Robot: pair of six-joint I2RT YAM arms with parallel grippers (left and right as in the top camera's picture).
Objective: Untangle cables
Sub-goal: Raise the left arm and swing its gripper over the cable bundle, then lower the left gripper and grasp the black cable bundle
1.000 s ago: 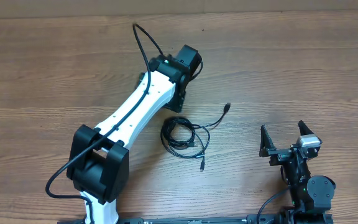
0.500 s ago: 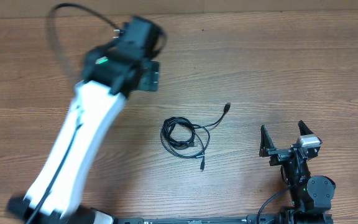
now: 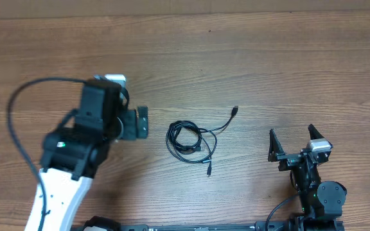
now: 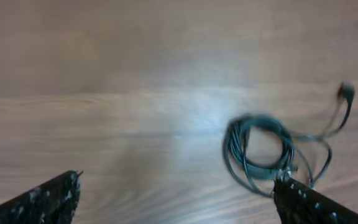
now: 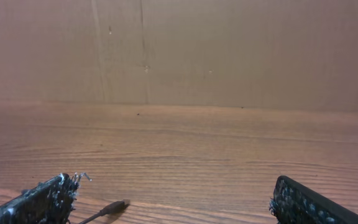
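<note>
The cables (image 3: 188, 141) lie as a small tangled coil of thin black cords at the table's middle. One plug end (image 3: 235, 110) trails to the far right and another (image 3: 209, 172) to the near side. My left gripper (image 3: 140, 122) is open and empty, just left of the coil and apart from it. In the left wrist view the coil (image 4: 260, 149) lies ahead to the right, beyond my open left gripper (image 4: 176, 199). My right gripper (image 3: 293, 135) is open and empty, right of the cables. The right wrist view shows one plug (image 5: 114, 207) by its left fingertip (image 5: 42, 199).
The wooden table (image 3: 268, 58) stretches bare around the coil. A brown cardboard wall (image 5: 179, 50) stands at the table's far edge. The left arm's thick black cable (image 3: 18, 122) loops out at the left.
My left arm has swung from the far middle of the table toward the left and near side, and its gripper now sits left of the coil. The cables and right arm have not moved.
</note>
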